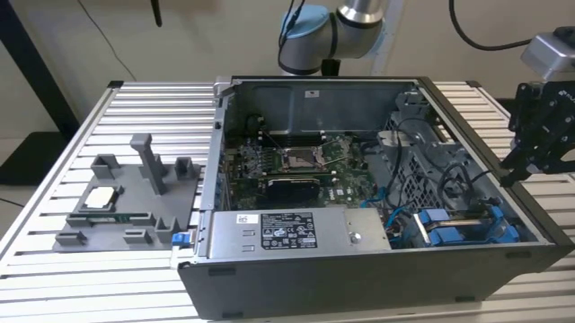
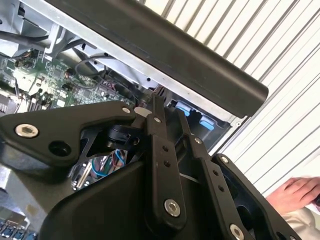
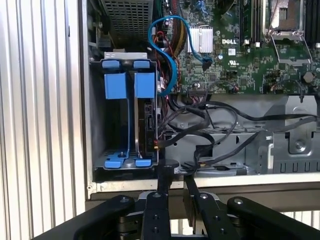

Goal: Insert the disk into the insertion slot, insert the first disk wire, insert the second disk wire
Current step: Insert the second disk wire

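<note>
Just past the hand's fingertips (image 3: 176, 175), in the first wrist view, lies the case's dark outer wall (image 3: 200, 192); fingers nearly together, nothing held. Beyond the wall, slightly to one side, sits the insertion slot (image 3: 125, 115), blue fittings at both ends, long axis running away from the hand. Disk (image 3: 148, 125) appears already seated edge-on inside. Black wires (image 3: 210, 125) lie loose beside it. Hand (image 1: 530, 158) hovers outside the case in the exterior view, tilted inward.
</note>
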Motion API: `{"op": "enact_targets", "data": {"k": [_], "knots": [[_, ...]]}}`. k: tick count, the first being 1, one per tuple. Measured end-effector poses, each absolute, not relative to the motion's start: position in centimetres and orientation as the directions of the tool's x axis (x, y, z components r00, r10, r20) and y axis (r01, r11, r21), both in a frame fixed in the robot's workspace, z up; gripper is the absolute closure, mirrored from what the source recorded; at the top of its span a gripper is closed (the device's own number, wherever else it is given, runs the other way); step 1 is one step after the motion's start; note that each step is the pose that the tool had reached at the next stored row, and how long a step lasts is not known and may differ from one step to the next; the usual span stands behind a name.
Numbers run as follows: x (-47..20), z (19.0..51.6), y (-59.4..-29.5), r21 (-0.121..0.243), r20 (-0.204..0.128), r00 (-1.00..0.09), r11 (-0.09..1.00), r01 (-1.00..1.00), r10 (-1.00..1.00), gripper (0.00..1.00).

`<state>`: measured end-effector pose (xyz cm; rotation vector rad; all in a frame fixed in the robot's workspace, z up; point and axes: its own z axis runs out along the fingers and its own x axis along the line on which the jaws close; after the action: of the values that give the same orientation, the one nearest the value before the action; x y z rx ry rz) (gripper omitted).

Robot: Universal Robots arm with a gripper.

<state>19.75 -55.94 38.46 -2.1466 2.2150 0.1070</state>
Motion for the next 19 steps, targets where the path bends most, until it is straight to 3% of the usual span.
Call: {"op": "enact_targets", "data": {"k": [19], "knots": [[19.5,37.9,-57.0,0.016,-0.088,-0.048,0.047,-0.999,-0.995,0.73]]}}
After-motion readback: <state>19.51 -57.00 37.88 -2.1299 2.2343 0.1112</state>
